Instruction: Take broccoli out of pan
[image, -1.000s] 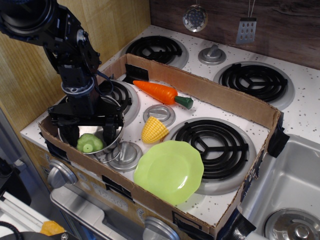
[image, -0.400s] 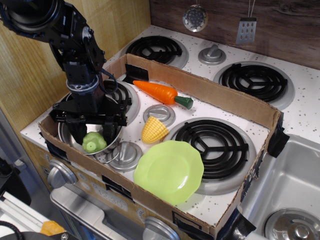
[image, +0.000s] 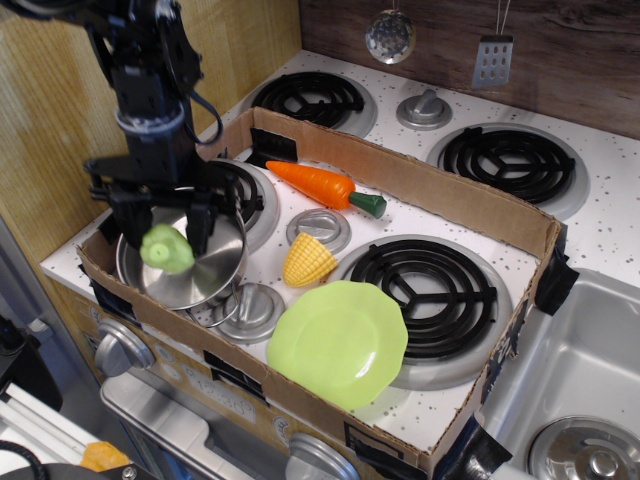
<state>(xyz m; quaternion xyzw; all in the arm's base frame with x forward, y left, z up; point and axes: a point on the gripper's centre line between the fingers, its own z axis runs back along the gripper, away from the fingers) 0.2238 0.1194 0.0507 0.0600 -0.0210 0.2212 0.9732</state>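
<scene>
The broccoli (image: 167, 249) is a lumpy pale-green toy. It hangs between the two black fingers of my gripper (image: 166, 232), lifted above the pan (image: 205, 268). The pan is a shiny steel pot at the front left corner of the cardboard tray, and its bare bottom shows under the broccoli. My gripper points straight down and is shut on the broccoli.
The cardboard tray wall (image: 430, 190) runs around the stove top. In it lie a carrot (image: 320, 185), yellow corn (image: 308, 261), a lime-green plate (image: 338, 342) and two round stove knobs. A black burner (image: 428, 290) is at right, a sink (image: 580, 390) beyond.
My gripper has risen with the broccoli, which went from resting inside the pan to hanging above it. The arm moved up and slightly left.
</scene>
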